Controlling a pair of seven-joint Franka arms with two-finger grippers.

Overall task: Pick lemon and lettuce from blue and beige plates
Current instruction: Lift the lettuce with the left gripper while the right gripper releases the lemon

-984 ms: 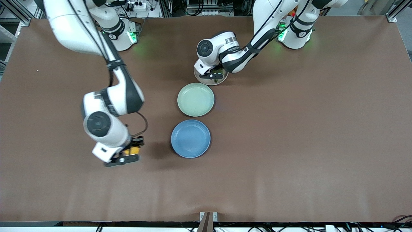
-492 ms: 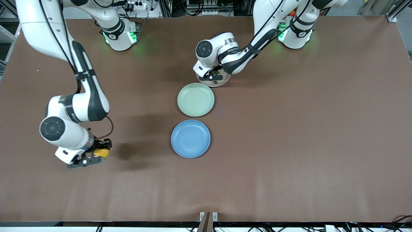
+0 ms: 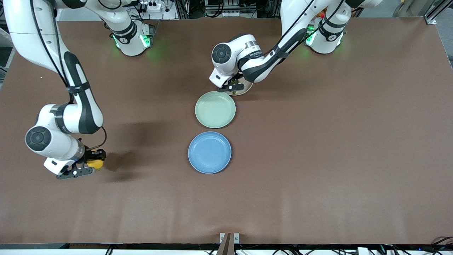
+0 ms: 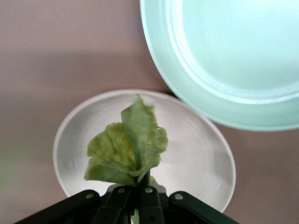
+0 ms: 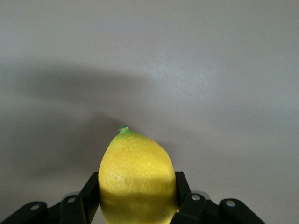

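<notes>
Front view shows the right gripper (image 3: 82, 167) over bare table toward the right arm's end, well apart from the blue plate (image 3: 210, 152). Its jaws are closed around the lemon (image 5: 137, 176), gripping its sides so the nubbed end points outward, seemingly carrying it away from the plates. The left gripper (image 4: 138, 198) is over the beige plate (image 4: 196, 149), jaws pinched tight on the base of the lettuce (image 4: 126, 148), whose leaf fans out above the plate, seemingly lifted clear. A mint-green plate (image 3: 215, 109) sits between the other two.
</notes>
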